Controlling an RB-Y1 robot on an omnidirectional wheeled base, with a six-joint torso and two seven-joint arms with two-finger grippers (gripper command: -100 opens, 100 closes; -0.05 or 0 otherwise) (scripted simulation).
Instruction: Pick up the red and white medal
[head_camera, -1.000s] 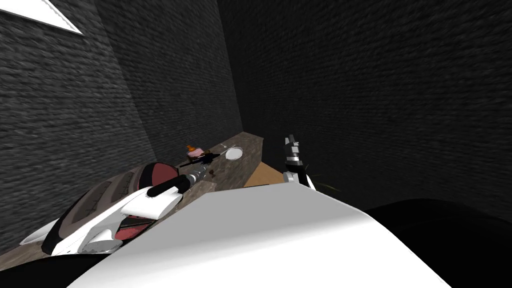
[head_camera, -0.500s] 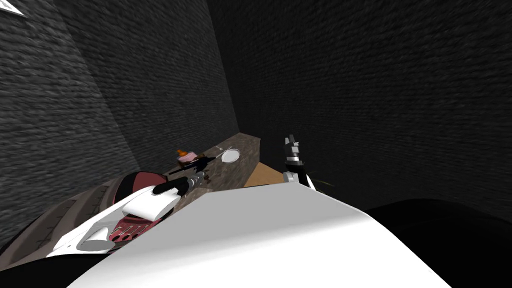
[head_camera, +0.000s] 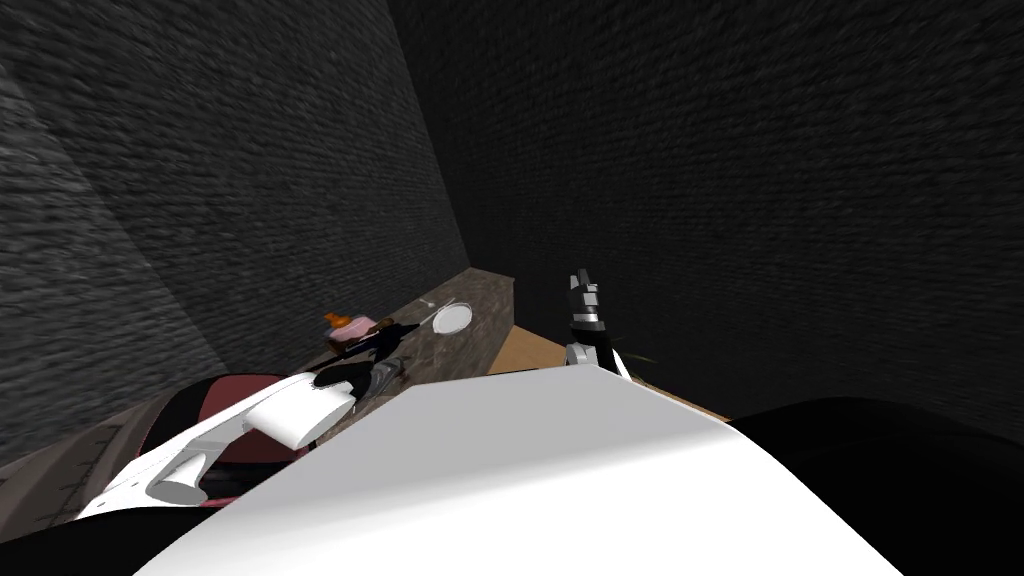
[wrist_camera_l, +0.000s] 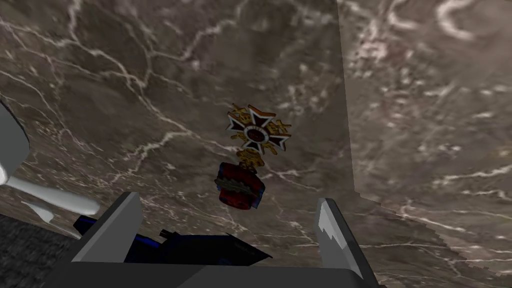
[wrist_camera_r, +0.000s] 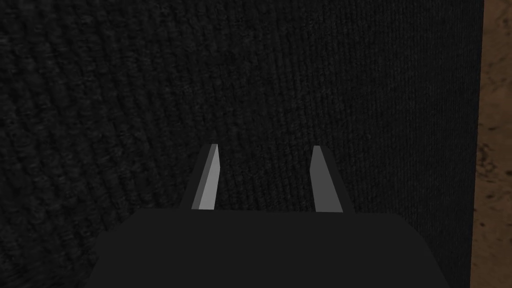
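The medal (wrist_camera_l: 252, 155) lies flat on the worktop (wrist_camera_l: 125, 75), just ahead of the left hand (wrist_camera_l: 227, 200), in line with the gap between its spread fingers and touching neither. Farther along the worktop, nearer the wall, sits a plate (head_camera: 453, 317). The right hand (head_camera: 579, 276) stands apart, right of the worktop.
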